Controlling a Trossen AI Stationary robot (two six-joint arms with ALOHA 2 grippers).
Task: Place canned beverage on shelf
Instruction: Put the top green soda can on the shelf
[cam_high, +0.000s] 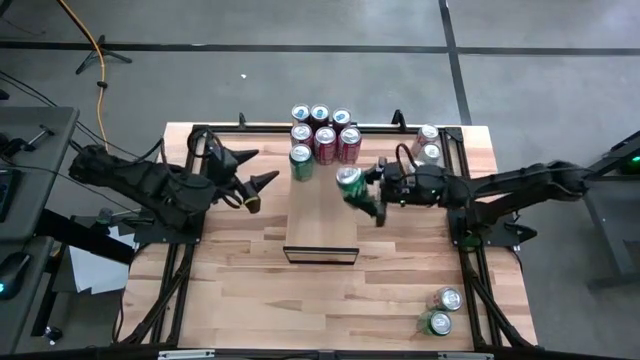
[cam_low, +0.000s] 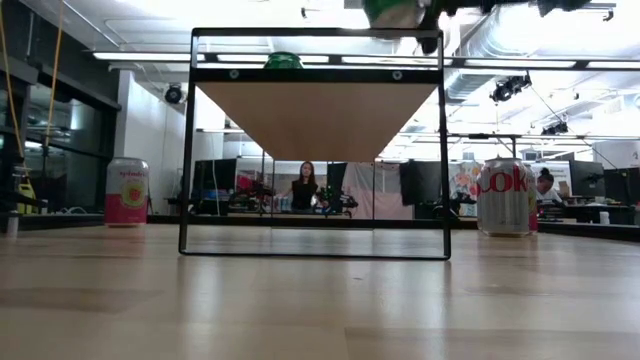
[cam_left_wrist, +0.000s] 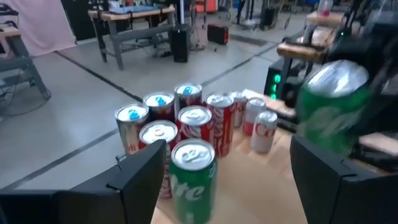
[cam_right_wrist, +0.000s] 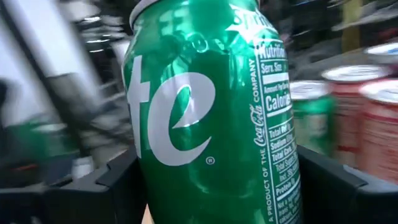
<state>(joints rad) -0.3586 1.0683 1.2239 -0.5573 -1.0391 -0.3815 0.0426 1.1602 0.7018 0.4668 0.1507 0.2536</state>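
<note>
Scene: two dark robot arms over a plank-patterned wooden desk (cam_high: 250, 280), seen from above.
Shelf: long pale wood panel (cam_high: 322, 215) mid-desk, thin dark frame at its near short end.
Cans already on shelf: cluster at the far end, red and silver cans (cam_high: 325, 135) plus one green Sprite can (cam_high: 301, 162) at the cluster's front-left, all upright.
Task can: another green Sprite can (cam_high: 350, 184), in the right jaws, above the shelf's right side, just in front of the cluster. Looks lifted, not yet set down; in the low view its base (cam_low: 397, 12) shows above the shelf's top edge.
Right gripper (cam_high: 362, 192): reaches in from the right; jaws clamped on either side of the Sprite can's body; can fills the right wrist view (cam_right_wrist: 208, 112).
Can axis: roughly upright, poss. slightly tilted; hard to be sure.
Left gripper (cam_high: 258, 190): waits just left of the shelf, jaws spread wide, holding nothing; its wrist view looks between the two fingers (cam_left_wrist: 140, 177) at the cluster.
Key relation: bare shelf surface lies directly under and in front of the held can; right arm is the one in position. Next move likely left and down, keeping clear of the nearby cluster.
Other cans: three by the desk's far right frame (cam_high: 428, 143), two at the near right corner (cam_high: 440, 311).
Background: room beyond the desk, a seated person far off in the low view.
</note>
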